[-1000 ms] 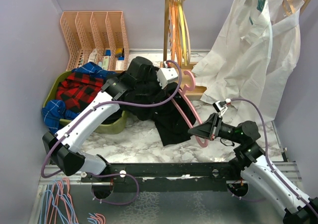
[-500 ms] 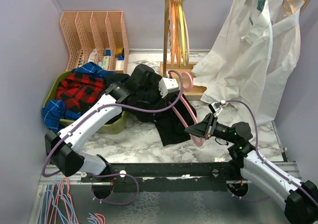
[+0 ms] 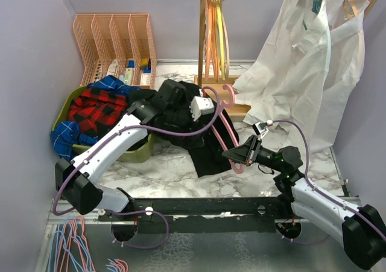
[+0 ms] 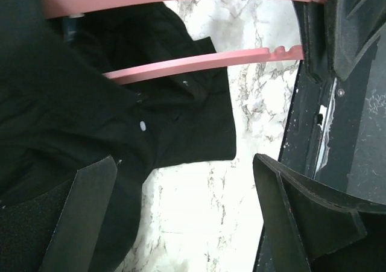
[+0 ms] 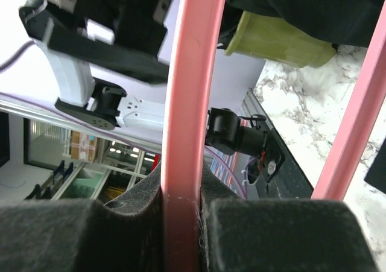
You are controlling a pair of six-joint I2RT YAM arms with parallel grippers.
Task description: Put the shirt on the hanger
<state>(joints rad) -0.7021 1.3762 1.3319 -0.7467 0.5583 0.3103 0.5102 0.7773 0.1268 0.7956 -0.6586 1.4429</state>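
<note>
The right end effector is clamping the hanger on one of its thin pink arms. The right wrist view is showing both pads pressed hard against the bar with no gap. The hanger is slanting across the middle of the table, its hook pointing toward the far edge and its lower end toward the near edge, just right of the shirt.

The shirt is lying in a black heap around the table's centre, one end bunching up by the green tub on the left side and a loose flap trailing toward the near edge. The left end effector is hovering over it with its jaws spread wide and gripping nothing, though cloth is brushing the left finger. A buttoned edge is showing between the jaws, and two pink bars are crossing above it.

The shirt is looking soft and floppy. It will probably sag and fold wherever it is not supported, and a pinch on a single layer may drag the rest along. The collar or shoulder seam is likely offering the best hold, since the fabric is doubled there — but which fold is the collar I cannot tell. The hanger is looking light and thin, stiff but likely springy, so a grip near its middle is probably steadier than one at a tip.
</note>
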